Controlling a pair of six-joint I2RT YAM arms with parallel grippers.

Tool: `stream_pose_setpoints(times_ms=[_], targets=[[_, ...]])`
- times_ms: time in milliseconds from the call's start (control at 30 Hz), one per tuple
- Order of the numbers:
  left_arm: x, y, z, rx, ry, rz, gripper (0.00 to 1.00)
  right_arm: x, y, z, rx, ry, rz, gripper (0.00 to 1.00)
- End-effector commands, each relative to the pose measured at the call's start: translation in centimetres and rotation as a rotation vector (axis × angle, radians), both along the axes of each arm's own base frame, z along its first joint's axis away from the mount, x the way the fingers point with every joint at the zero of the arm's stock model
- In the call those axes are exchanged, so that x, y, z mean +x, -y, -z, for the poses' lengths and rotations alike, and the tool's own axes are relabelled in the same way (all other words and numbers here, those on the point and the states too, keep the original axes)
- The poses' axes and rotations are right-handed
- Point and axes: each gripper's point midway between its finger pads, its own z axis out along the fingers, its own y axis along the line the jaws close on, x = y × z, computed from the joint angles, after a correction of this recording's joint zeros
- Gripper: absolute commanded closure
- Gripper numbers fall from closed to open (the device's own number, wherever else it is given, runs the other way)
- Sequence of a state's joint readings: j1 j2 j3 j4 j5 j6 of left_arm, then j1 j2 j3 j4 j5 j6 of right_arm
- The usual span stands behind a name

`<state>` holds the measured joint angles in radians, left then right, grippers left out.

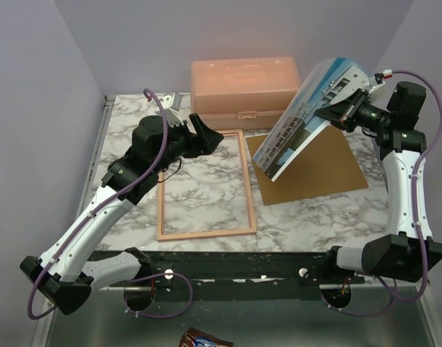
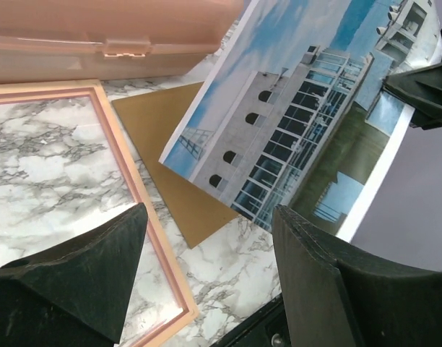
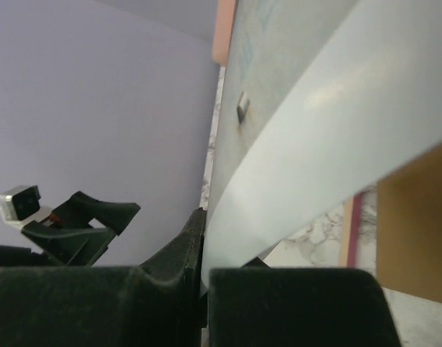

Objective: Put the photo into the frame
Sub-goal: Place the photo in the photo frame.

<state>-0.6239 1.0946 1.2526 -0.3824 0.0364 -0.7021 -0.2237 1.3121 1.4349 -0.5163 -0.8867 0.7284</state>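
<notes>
1. Top view: the right gripper (image 1: pixel 347 110) is clamped on a long edge of the photo (image 1: pixel 311 119).
   - We'd swing it toward the frame (image 1: pixel 246 181), flatten it, match the long axes, and seat the low edge first.
   - The photo's long axis slopes steeply down-left, print side up-left.
   - Its low end sits over the brown board (image 1: pixel 329 170); we can't tell if they touch.
   - The frame lies flat, long axis running away from the bases.
2. Left wrist: the left gripper (image 2: pixel 206 217) is spread wide and holds nothing. A frame rail (image 2: pixel 134 195) is right below it and the photo (image 2: pixel 293 130) is ahead-right. It could pin that rail.
3. Right wrist: the photo (image 3: pixel 329 123) is pinched at the fingertips and bows. Move slowly.
</notes>
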Motion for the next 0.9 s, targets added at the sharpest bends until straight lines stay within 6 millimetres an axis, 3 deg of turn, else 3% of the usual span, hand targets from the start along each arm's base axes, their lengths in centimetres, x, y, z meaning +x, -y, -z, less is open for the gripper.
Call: stream_pose_setpoints(times_ms=[0, 133, 300, 433, 567, 733, 867], targets=[[-0.1, -2.1, 0.3, 0.042, -0.003, -0.070, 0.28, -2.7, -3.5, -3.3, 0.097, 0.044, -0.150, 0.99], [0.0, -2.5, 0.2, 0.051, -0.010, -0.085, 0.28, -3.8, -6.0, -4.7, 0.119, 0.064, -0.234, 0.99], [0.0, -3.3, 0.2, 0.066, -0.020, -0.117, 0.28, -6.0, -11.2, -6.0, 0.159, 0.079, -0.416, 0.99], [-0.1, -4.6, 0.2, 0.079, -0.020, -0.169, 0.28, -7.7, -15.6, -5.1, 0.164, 0.061, -0.557, 0.99], [-0.1, -5.1, 0.6, 0.087, -0.024, -0.190, 0.27, -8.0, -18.9, -1.3, 0.118, -0.004, -0.659, 0.99], [0.3, -4.7, 1.2, 0.098, -0.041, -0.179, 0.27, -5.5, -18.5, 6.9, -0.056, -0.151, -0.594, 0.99], [0.7, -3.9, 2.0, 0.111, -0.059, -0.156, 0.27, -4.7, -18.0, 12.8, -0.139, -0.233, -0.599, 0.99]])
